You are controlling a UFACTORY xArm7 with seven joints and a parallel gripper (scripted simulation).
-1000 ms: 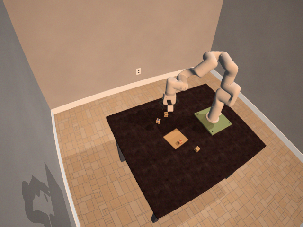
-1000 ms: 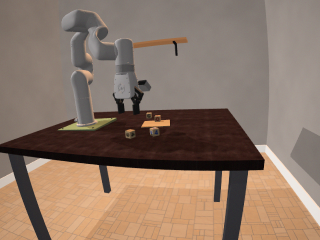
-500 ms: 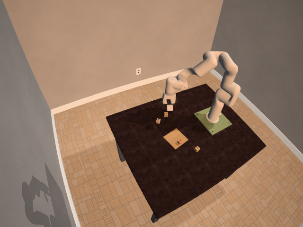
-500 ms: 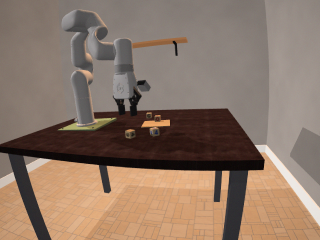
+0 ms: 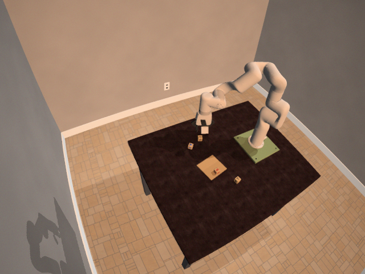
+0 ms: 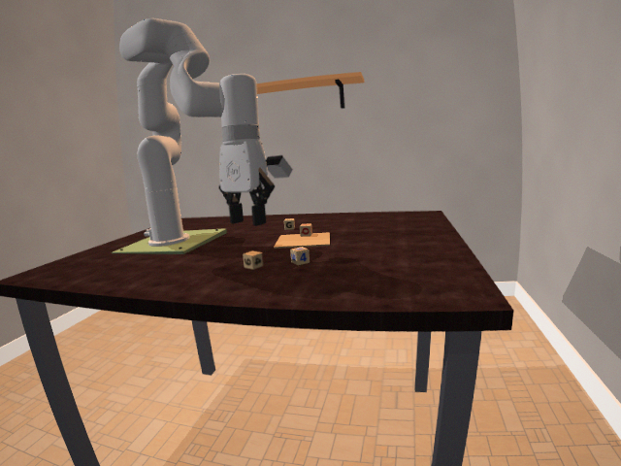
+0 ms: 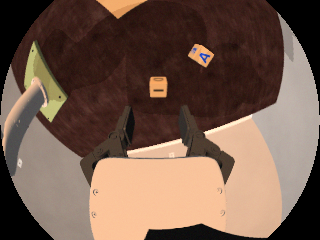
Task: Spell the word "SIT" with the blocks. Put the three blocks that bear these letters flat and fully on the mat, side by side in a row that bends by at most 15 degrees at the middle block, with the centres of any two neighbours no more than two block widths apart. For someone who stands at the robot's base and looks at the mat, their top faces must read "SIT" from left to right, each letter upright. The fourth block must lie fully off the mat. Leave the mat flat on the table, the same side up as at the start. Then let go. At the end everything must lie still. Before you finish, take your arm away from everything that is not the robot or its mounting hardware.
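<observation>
The desk (image 5: 232,203) (image 6: 380,281) (image 7: 100,85) is dark brown. The mat (image 5: 206,166) (image 6: 301,241) (image 7: 119,9) is orangey tan. One block (image 5: 190,145) (image 6: 300,256) (image 7: 201,55) has blue marks.

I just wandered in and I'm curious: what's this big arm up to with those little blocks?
The robot arm is lining up letter blocks to spell SIT on the tan mat. Only the red S block is on the mat. The other three lie on the dark table. The fingers hang partly open and hold nothing, above the table near the block with a bar on top, which is possibly next.
</observation>
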